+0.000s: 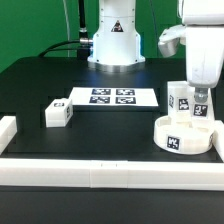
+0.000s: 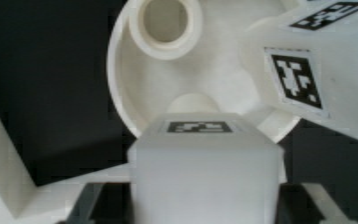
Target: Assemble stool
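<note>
The round white seat (image 1: 183, 138) lies on the black table at the exterior view's right. In the wrist view the seat (image 2: 176, 85) shows a round hole near its rim. My gripper (image 1: 202, 98) is just above the seat and is shut on a white blocky leg (image 1: 203, 111). In the wrist view the gripper (image 2: 202, 196) has a finger tight on each side of this leg (image 2: 202, 160). A second tagged leg (image 1: 180, 98) stands upright on the seat beside the held one, and it also shows in the wrist view (image 2: 300, 78). A third leg (image 1: 57, 113) lies loose at the exterior view's left.
The marker board (image 1: 112, 97) lies flat at the middle back of the table, before the robot base (image 1: 113, 45). A long white rail (image 1: 100, 172) runs along the front edge, and another rail (image 1: 7, 133) stands at the left edge.
</note>
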Robot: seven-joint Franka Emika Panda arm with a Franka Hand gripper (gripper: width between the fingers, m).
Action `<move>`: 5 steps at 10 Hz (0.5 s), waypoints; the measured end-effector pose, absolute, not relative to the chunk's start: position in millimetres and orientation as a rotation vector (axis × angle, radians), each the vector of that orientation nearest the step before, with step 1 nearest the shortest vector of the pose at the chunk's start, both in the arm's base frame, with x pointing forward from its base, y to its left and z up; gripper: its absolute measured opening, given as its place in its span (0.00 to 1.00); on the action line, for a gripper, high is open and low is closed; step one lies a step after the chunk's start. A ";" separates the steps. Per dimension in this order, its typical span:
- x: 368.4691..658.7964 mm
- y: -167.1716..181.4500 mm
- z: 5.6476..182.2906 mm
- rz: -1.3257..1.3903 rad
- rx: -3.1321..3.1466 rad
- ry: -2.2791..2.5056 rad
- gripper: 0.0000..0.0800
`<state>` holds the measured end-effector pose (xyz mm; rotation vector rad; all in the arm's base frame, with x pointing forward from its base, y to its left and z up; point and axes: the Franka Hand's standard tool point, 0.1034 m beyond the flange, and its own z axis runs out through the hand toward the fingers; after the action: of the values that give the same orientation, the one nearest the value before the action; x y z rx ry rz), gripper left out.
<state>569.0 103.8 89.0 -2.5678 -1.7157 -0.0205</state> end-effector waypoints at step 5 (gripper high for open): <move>569.4 105.1 89.6 -0.009 -2.853 -1.179 0.42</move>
<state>569.4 105.1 89.6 -2.8534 -1.1790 -0.0087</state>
